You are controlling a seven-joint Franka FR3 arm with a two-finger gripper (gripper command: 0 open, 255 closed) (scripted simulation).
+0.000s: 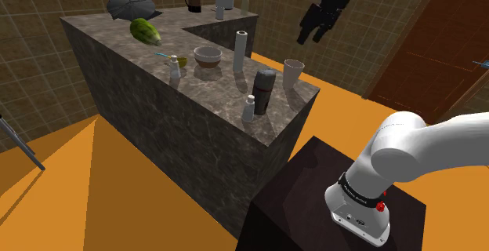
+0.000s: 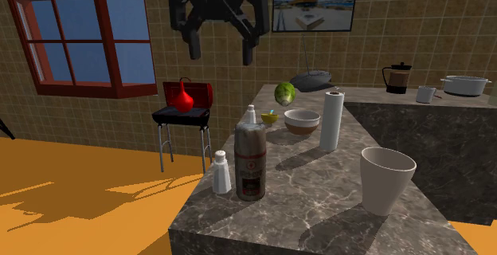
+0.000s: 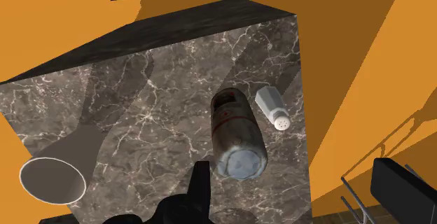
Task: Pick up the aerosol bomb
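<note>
From the shoulder view, the black claw hangs high in the air, above and to the right of the counter, which has a dark stone top with thin pale veins. The spray can stands straight up near the counter's close end. It is a dark round tube with a small white shaker just beside it and a plain white cup a bit farther back. A tall white roll and a round bowl sit behind them. In the second exterior view, the claw is up near the top, and its two thick fingers stand wide apart with nothing between them. Below, the spray can looks grey-brown with a rounded top and a red mark on its side. The shaker almost touches it, and the smooth cup is well apart on the right. In the wrist view, the spray can is seen from above, with red rings on its body and a pale round cap. It is far under one black finger, with the shaker next to it.
</note>
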